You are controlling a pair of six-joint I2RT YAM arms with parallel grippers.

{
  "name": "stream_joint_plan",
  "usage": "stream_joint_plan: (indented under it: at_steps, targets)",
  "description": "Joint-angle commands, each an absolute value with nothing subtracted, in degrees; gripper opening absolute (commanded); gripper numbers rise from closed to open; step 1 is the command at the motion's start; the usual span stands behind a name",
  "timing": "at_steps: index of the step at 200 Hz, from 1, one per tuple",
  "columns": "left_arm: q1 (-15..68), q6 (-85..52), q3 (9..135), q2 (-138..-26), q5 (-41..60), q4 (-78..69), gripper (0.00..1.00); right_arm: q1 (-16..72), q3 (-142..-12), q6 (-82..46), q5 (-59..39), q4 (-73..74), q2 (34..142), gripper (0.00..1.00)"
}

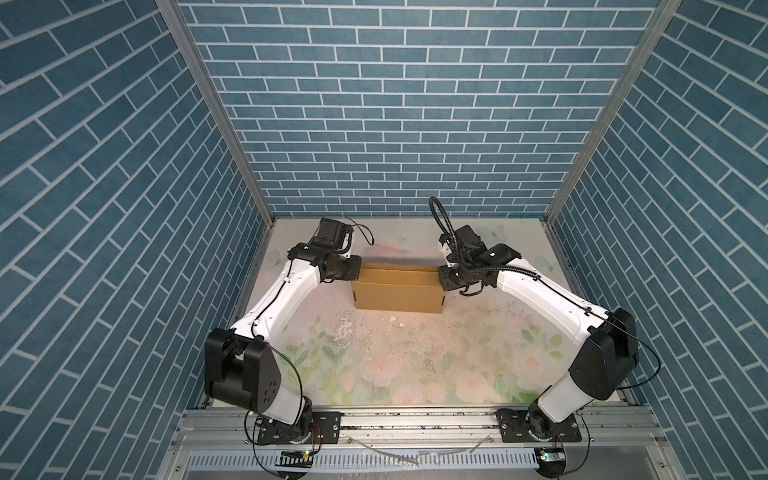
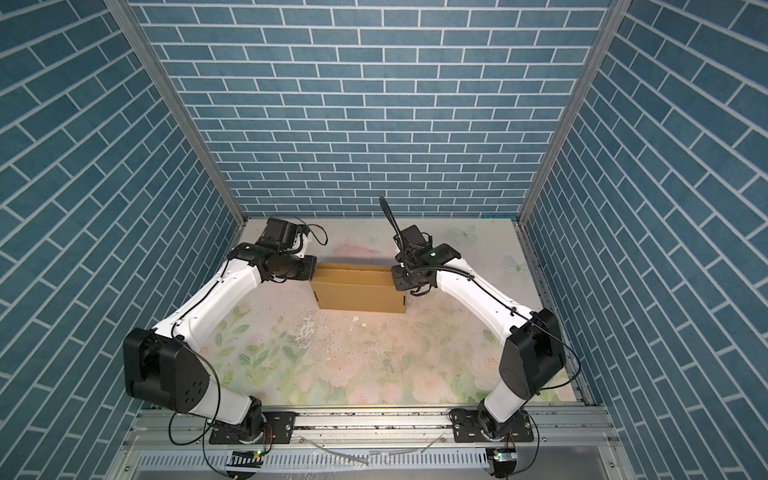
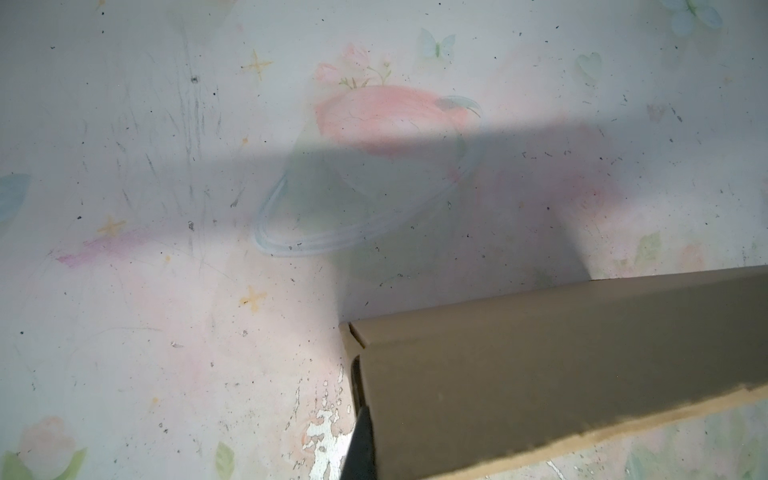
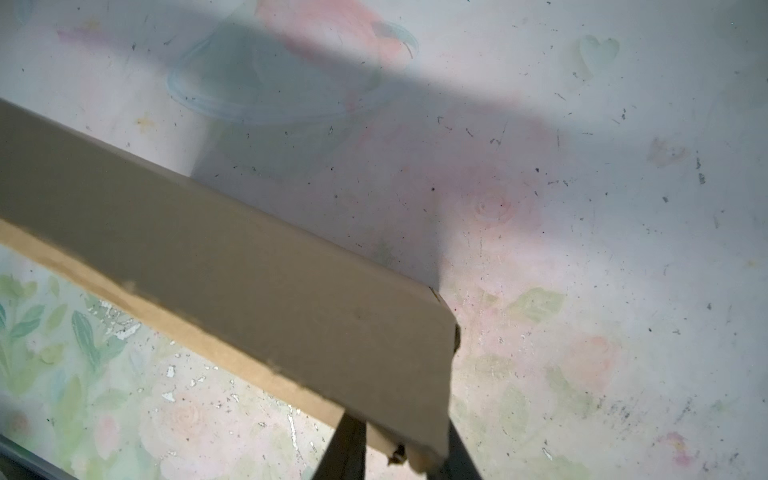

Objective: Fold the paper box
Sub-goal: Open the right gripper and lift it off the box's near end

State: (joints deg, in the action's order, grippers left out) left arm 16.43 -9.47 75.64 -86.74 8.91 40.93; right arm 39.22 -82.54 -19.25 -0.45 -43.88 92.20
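- The paper box (image 1: 398, 297) (image 2: 357, 296) is over the far half of the table (image 1: 415, 374), about midway between its left and right edges and nearer the far edge than the near one.
- In both top views it shows as a plain brown closed shape, with a broad face toward the near edge and a narrower face on top with a crease along it.
- Whether its lower edge rests on the table or hangs just above it, I cannot tell.
- The left gripper (image 1: 358, 275) (image 2: 312, 272) is at the box's left end, with its jaws pressed together on the end wall.
- In the left wrist view one dark finger (image 3: 360, 444) lies against the outside of the box (image 3: 540, 374), and the other is hidden behind the cardboard.
- The right gripper (image 1: 441, 282) (image 2: 395, 280) is at the box's right end with its jaws spread.
- In the right wrist view one finger (image 4: 349, 449) shows on each side of the box's end corner (image 4: 249, 270), with the cardboard between them. Whether they press on it is unclear.
- The box casts a long shadow on the table toward the far edge.
- The table's pale floral print is scuffed and has peeled white patches (image 1: 345, 328) just nearer than the box.
- Blue brick-pattern walls (image 1: 395, 124) stand along the table's left, right and far edges.
- A metal rail (image 1: 415, 417) carrying both arm bases runs along the near edge.
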Motion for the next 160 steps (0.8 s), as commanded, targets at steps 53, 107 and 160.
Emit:
stream_joint_plan:
  at_steps: [53, 107, 160]
  targets:
    - [17.5, -12.2, 71.6, -86.4, 8.5, 40.0, 0.00, 38.1, -78.4, -20.0, -2.7, -42.6, 85.2, 0.42]
    - [17.5, -12.9, 69.9, -84.7, 7.7, 38.7, 0.00, 34.5, -73.1, -22.1, -8.2, -37.0, 80.1, 0.41]
    - [17.5, -13.3, 68.1, -82.8, 7.2, 36.8, 0.00, 31.5, -69.8, -24.7, -11.3, -32.7, 77.4, 0.40]
